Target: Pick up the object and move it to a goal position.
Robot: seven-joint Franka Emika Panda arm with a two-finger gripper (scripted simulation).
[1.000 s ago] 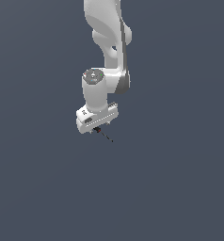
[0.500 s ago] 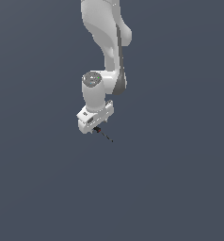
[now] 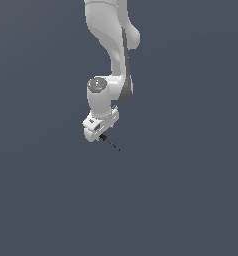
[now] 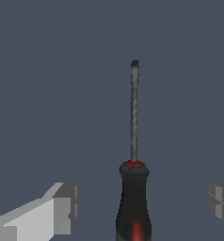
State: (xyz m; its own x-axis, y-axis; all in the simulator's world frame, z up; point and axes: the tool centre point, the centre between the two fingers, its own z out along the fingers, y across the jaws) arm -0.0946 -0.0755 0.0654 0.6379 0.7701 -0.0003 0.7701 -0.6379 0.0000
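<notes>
Though tiny, the object [image 3: 110, 143] apparently points away from the end effector [image 3: 99, 134].

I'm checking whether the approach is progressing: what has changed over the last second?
The hand has come down closer over the screwdriver's handle, its wrist turning a little. Its fingers stand apart on either side of the handle, nothing gripped yet. The screwdriver lies where it was.

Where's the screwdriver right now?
In the exterior view the screwdriver lies just below the gripper, its shaft pointing toward that view's lower right. The wrist view shows its black-and-red handle between the open fingers, which are not touching it.
</notes>
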